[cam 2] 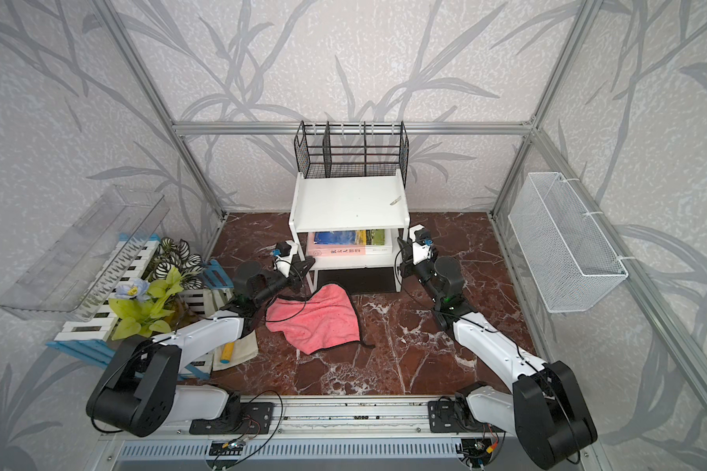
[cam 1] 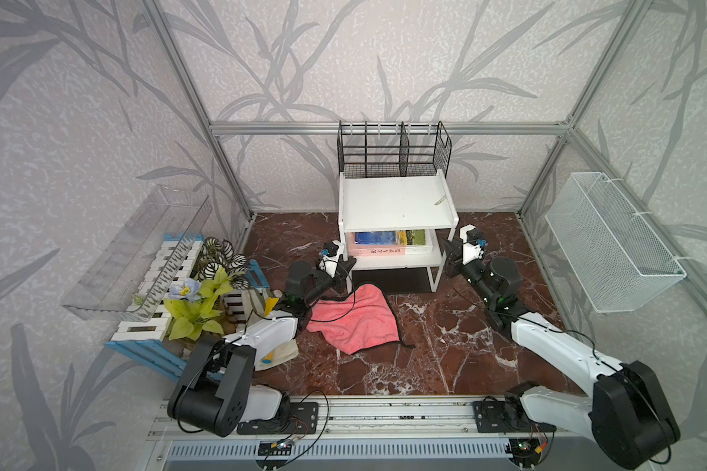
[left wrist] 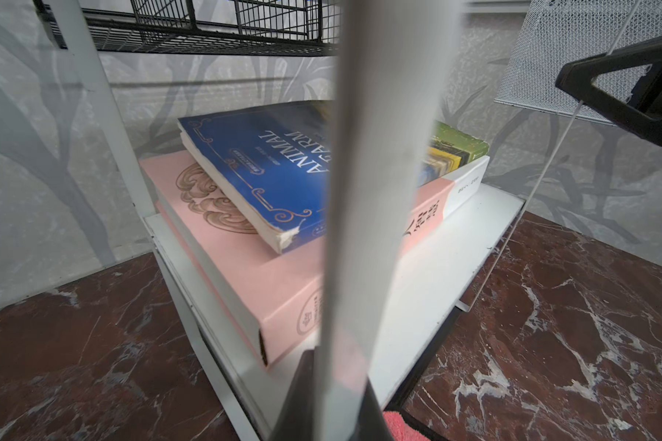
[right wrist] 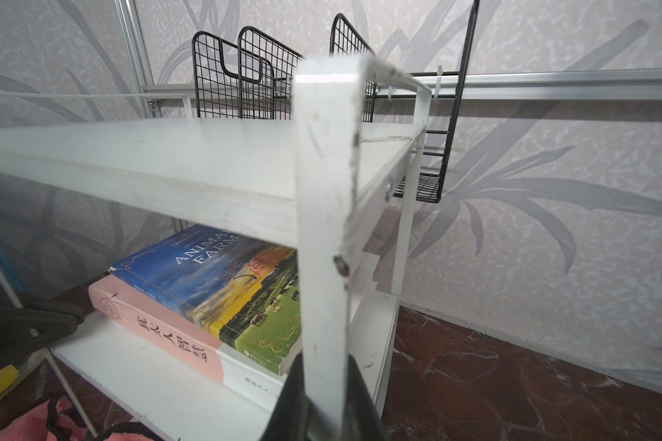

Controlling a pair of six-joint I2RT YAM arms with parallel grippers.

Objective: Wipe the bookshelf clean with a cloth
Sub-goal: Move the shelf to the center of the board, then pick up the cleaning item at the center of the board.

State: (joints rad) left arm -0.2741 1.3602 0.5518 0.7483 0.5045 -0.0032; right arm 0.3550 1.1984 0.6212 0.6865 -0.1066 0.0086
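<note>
On the marble floor just in front of the bookshelf [cam 1: 396, 202] lies the cloth [cam 1: 360, 322], crumpled, pink side up, dark edge showing. Its far corner comes up just beside the foot of the left front post.

Left gripper [cam 1: 345, 271]: clamped narrow on that post, near the lower board. Its wrist view shows the white tube pinched between the jaws.
Right gripper [cam 1: 447, 255]: likewise closed on the right front post.
Neither holds the cloth.

Key relation: the cloth sits below the left gripper and toward the robot, partly under that forearm. The right gripper is well apart from it, across the shelf's width. Judgement: the left arm is nearer and would have to let go of the post first.

Obstacles:
- A thin black cable of the left arm hangs across the cloth.
- The beige cloth with yellow scoop [cam 1: 276, 354] lies near, a possible mix-up.
- The black wire rack [cam 1: 392, 151] bounds the top board at the back.
- A small scrap [cam 1: 441, 200] lies near that board's right edge.
- Books [cam 1: 388, 242] fill the middle shelf.
</note>
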